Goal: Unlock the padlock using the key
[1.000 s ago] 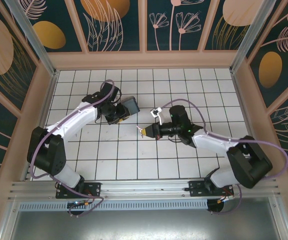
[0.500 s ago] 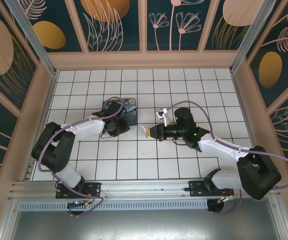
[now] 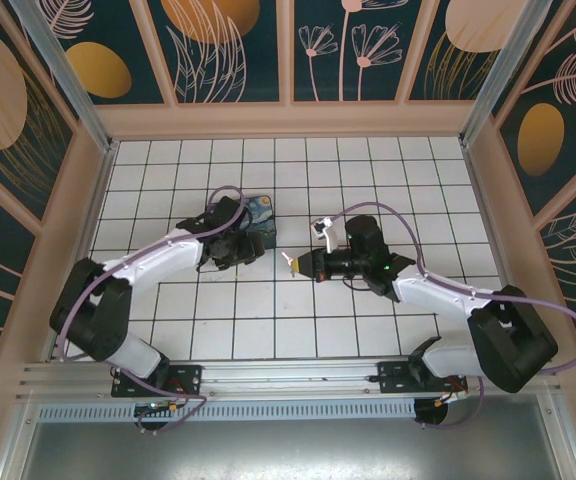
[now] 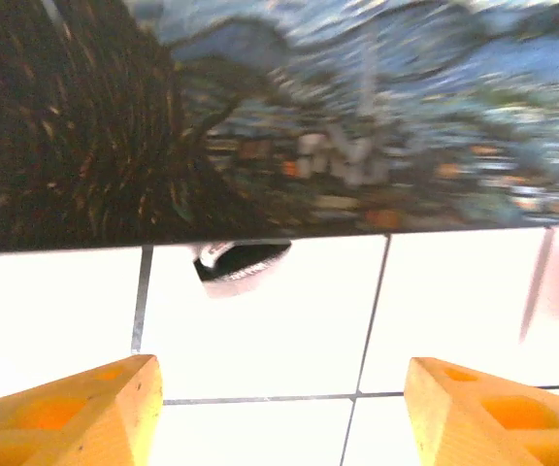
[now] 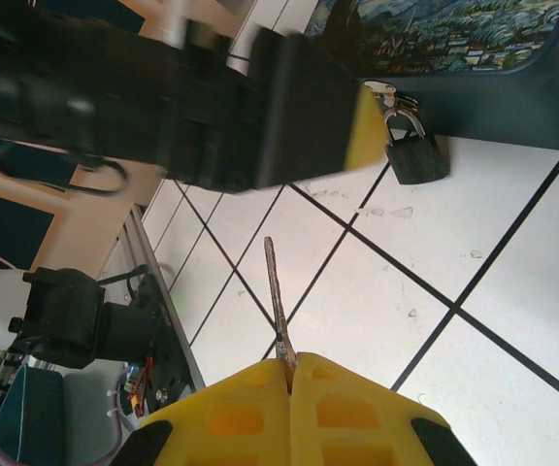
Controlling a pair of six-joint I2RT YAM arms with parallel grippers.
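White tiled worktop [image 3: 268,330] inside an enclosure of floral panels. A blue painted box [image 3: 259,212] lies left of centre in the top view. The padlock [image 5: 417,155] sits against the box's side, at the upper right of the right wrist view. The left hand [image 4: 279,398] stands wide, nothing between its fingers, facing the box. The right hand [image 5: 294,374] is clamped on the key [image 5: 277,301], its blade pointing up-frame, apart from the padlock.

No text, number, brand or sign can be read anywhere. On the padlock [image 5: 417,157], only a plain dark body is seen. On the painted box [image 5: 454,39] just above the padlock, only blue swirling brushwork is made out, without lettering.
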